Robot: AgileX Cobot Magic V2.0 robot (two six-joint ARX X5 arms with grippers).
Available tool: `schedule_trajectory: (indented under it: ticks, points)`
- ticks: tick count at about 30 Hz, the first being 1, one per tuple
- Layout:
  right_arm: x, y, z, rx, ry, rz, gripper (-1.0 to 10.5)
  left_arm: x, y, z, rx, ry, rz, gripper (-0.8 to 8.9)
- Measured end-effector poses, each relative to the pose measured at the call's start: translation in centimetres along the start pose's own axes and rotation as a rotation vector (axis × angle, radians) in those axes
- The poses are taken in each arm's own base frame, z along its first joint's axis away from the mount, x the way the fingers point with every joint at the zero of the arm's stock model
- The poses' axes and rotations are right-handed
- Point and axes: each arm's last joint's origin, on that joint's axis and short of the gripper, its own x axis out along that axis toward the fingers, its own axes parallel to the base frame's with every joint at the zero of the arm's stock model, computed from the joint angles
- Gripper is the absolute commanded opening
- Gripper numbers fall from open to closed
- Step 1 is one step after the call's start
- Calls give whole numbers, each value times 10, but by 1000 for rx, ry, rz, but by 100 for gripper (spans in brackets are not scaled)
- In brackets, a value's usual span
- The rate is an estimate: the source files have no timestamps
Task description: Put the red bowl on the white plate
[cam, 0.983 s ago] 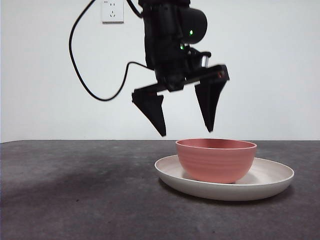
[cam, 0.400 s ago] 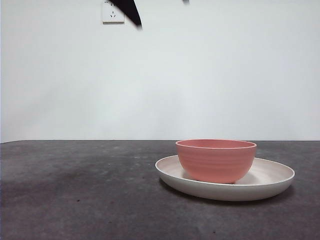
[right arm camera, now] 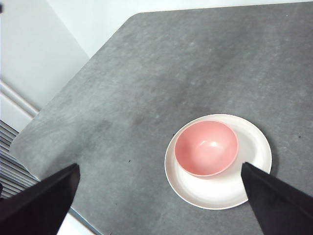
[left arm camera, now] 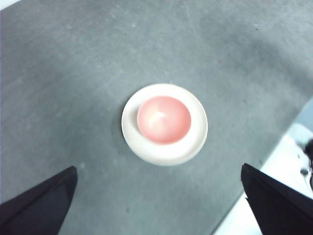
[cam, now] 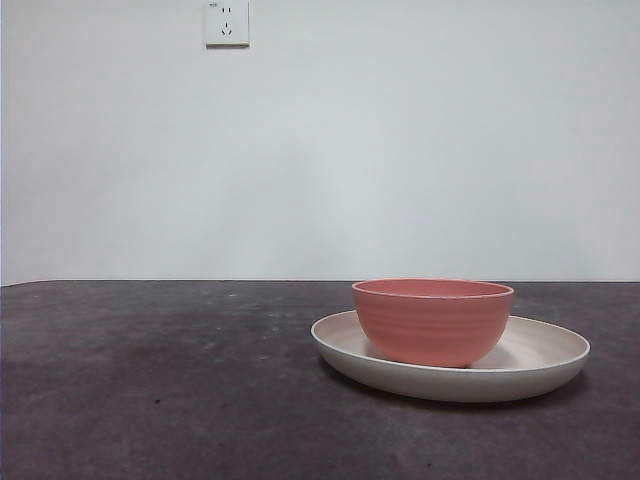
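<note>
Coral-red and matte, the red bowl (cam: pixel 433 320) stands upright on the white plate (cam: pixel 545 370), its foot resting on the plate's shallow floor and set near the centre of it. I judge the placement complete: the bowl sits level, its raised position inside the rim keeps it from sliding off, and nothing touches it. The plate itself lies flat on the dark grey worktop (cam: pixel 150 390), its cream rim (left arm camera: pixel 161 155) showing all round the bowl in the left wrist view.

My left tool (left arm camera: pixel 156 205) hangs high above the pair with its jaws spread wide and nothing between them; my right tool (right arm camera: pixel 161 205) is likewise released, jaws far apart, well clear of the plate (right arm camera: pixel 215 193). Neither reaches into the front view.

Count: one bowl, one plate, two tools, both empty. Farther back, one white wall socket (cam: pixel 227 22) is fixed high on the pale wall (cam: pixel 400 150) behind the worktop.
</note>
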Motion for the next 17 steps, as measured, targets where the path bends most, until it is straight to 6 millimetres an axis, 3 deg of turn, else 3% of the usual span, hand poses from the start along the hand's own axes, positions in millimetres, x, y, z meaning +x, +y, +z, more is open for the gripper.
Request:
schedule_trajectory:
  ticks: [8, 17]
  points:
    - [0, 0, 0, 0, 0, 0, 557, -11, -4, -53, 32, -26, -64, 562]
    - [0, 0, 0, 1, 1, 0, 557, 6, -8, -113, 49, -70, -227, 562]
